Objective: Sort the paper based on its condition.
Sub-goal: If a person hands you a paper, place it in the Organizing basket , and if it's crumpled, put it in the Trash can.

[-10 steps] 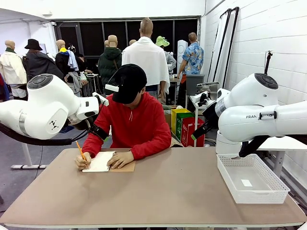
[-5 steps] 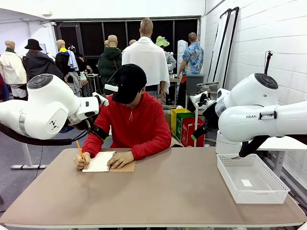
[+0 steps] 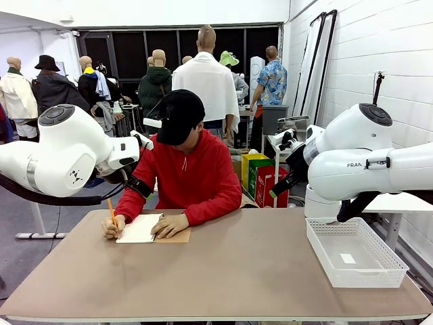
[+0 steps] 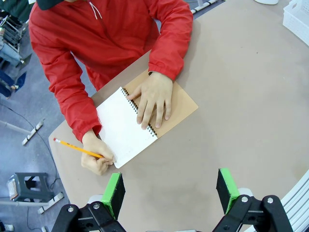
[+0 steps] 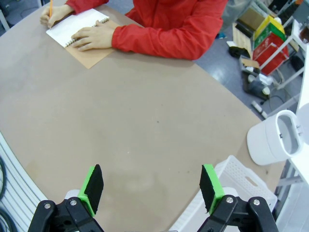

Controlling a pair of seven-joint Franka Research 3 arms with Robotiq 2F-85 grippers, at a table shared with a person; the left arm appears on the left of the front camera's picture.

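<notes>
1. step in hand: waiting, by my reading. there is nothing for me to sort yet. the person (image 3: 193,176) across the worktop (image 3: 237,271) is writing.
2. the paper (image 4: 123,128): a white page, flat and smooth, open at the far left of the worktop. it is bound by the wire spiral of a notebook (image 4: 181,104) whose brown cardboard cover lies folded out beside it. not a loose sheet.
3. the person's writing hand (image 4: 98,158) holds a yellow pencil (image 4: 77,149) at the page's edge. the other hand (image 4: 153,99) lies flat across the spiral, pinning it.
4. my left hand (image 4: 171,191): released, green pads wide apart with nothing between them, hovering over bare worktop near the page.
5. my right hand (image 5: 150,187): released too and empty, over the smooth tan worktop, well apart from the page.
6. a white plastic basket (image 3: 369,276) with lattice walls sits at the right edge, a small white slip on its floor. probably one sorting bin, though that is a guess.
7. next move, as i judge it: hold until a sheet comes free, then read its condition, flat or crumpled. a thin sheet flat on a smooth top is hard to pinch, so i would take it by an edge.
</notes>
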